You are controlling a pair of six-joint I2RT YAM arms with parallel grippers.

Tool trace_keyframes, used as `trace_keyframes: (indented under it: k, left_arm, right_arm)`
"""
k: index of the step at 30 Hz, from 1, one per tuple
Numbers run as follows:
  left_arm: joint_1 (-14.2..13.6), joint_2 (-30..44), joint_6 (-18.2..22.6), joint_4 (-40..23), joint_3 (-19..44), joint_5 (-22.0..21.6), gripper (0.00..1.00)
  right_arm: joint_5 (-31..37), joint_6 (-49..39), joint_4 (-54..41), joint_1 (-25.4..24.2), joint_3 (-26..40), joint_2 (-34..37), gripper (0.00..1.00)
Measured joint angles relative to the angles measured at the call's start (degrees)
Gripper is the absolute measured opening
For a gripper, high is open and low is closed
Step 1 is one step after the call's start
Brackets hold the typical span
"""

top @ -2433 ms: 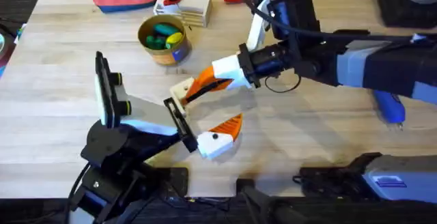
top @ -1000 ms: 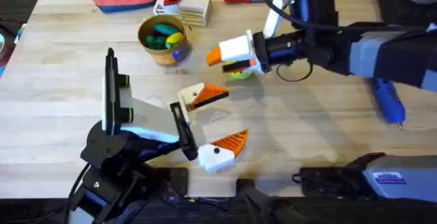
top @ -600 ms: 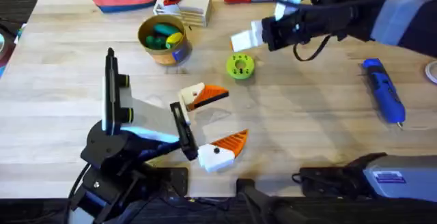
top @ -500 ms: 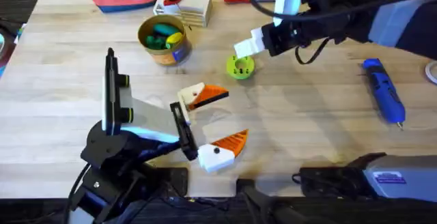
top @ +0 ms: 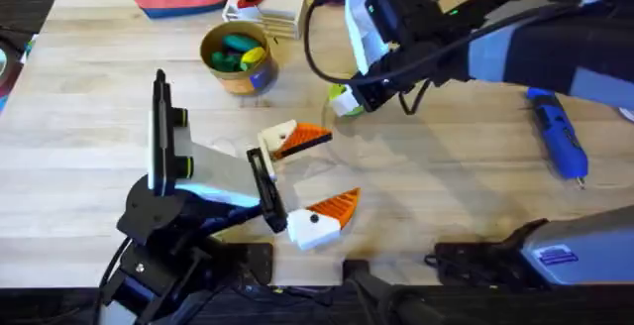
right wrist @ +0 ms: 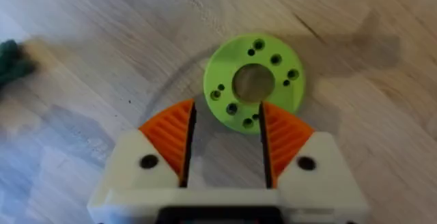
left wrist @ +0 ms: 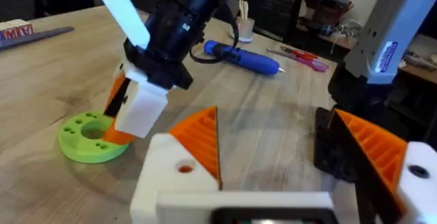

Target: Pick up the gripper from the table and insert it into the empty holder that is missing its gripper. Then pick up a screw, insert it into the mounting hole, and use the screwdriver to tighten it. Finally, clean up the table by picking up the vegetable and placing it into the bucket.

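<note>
Overhead, the right gripper [top: 349, 97] was seen lowered over the lime-green disc [top: 341, 100], near the table's centre and slightly toward 1 o'clock. From the right wrist, its two orange ribbed pads [right wrist: 171, 138] were shown parted, with the near rim of the disc [right wrist: 254, 82] lying between their tips; whether the pads touched the rim could not be told. A dark green object [right wrist: 12, 58], blurred at the edge of that view, could not be identified.

The left gripper [top: 297, 181] was held low at about 7 o'clock of the disc, its fingers spread wide and nothing between them. The holder [top: 274, 137], the upper white finger base, carried the orange wedge-shaped gripper [top: 309, 137]; the same holder [left wrist: 174, 176] and wedge [left wrist: 205, 142] appeared in the left wrist view, a small hole visible in the white base.

The bucket [top: 238, 79] stood at 10 o'clock of the disc, well apart, with green, blue and yellow toys [top: 238, 53] inside. The screwdriver [top: 557, 137] lay on the table [top: 89, 117] at 3 o'clock, also well apart.
</note>
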Motion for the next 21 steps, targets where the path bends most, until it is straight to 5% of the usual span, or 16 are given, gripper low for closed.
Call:
trace_keyframes:
  k: [9, 17, 21]
  left_arm:
    - [0.0, 0.0, 0.0, 0.0, 0.0, 0.0, 0.986]
    - [0.0, 0.0, 0.0, 0.0, 0.0, 0.0, 0.985]
    - [0.0, 0.0, 0.0, 0.0, 0.0, 0.0, 0.985]
  right_arm:
    - [2.3, -0.2, 0.9, 0.8, 0.0, 1.9, 0.357]
    - [2.2, -0.2, 1.0, 0.8, 0.0, 2.4, 0.335]
    - [2.1, -0.2, 1.4, 0.7, 0.1, 3.3, 0.17]
